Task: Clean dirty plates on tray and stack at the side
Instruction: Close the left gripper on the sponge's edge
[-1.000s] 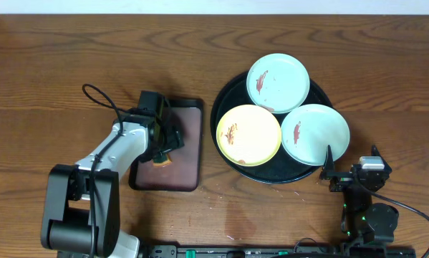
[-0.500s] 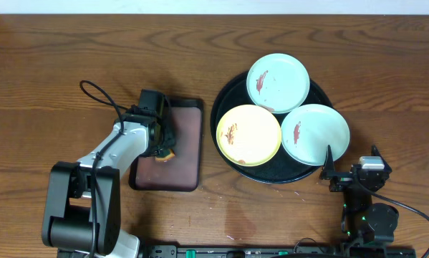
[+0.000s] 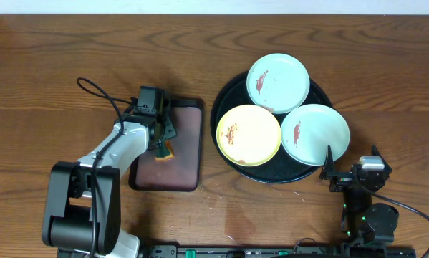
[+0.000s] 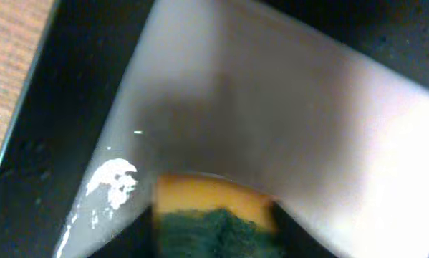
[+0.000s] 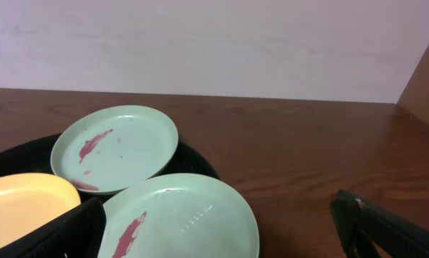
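Left gripper [image 3: 161, 142] is low over the maroon tray [image 3: 189, 154], out at nine o'clock from the black tray [image 3: 225, 97], and the sponge [image 3: 165, 153] sits right at its fingertips. The left wrist view shows it yellow with a green scrub face. Compared with a second ago, the wrist has swung toward twelve o'clock and the sponge has slid up the maroon tray with it, so the pickup looks under way. Has the claw truly bitten? Cannot tell, since that wrist view is a blur.

The plates haven't budged. On the black tray, the far mint plate [image 3: 278, 82] is at one o'clock, the yellow plate [image 3: 248, 135] at eight and the near mint plate [image 3: 315, 134] at four. All three are smeared red-brown, so no wiping has started and nothing is stacked. The right gripper [image 5: 218, 226] is parked beside the near mint plate, its fingers spread wide and holding nothing.
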`<state>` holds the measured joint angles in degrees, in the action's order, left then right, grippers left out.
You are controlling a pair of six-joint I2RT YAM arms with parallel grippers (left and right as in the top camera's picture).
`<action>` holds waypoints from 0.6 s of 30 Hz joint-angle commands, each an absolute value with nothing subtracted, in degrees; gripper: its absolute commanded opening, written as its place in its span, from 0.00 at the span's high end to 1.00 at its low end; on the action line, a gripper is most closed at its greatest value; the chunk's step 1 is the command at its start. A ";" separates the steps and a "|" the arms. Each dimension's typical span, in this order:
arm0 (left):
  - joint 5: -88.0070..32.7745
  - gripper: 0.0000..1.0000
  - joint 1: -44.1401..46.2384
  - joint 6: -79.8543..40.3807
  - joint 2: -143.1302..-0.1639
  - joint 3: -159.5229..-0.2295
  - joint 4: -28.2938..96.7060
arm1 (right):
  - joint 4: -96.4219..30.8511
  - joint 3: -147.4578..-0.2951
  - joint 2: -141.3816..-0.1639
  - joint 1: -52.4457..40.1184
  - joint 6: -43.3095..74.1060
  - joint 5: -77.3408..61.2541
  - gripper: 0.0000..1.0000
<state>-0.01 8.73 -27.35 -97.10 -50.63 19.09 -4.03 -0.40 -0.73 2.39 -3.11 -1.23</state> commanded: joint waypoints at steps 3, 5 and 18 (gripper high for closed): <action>0.69 0.89 8.56 -26.83 -97.84 -50.09 19.16 | -4.29 -0.34 -0.64 2.70 -2.20 -0.86 0.01; 0.69 0.88 8.56 -26.85 -97.84 -50.09 19.38 | -4.29 -0.34 -0.64 2.70 -2.20 -0.89 0.01; -4.78 0.13 8.56 -26.89 -97.84 -50.09 31.64 | -4.29 -0.34 -0.64 2.70 -2.20 -0.86 0.01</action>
<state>-1.04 8.73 -26.96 -96.97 -50.72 29.61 -4.03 -0.40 -0.73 2.39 -3.14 -1.23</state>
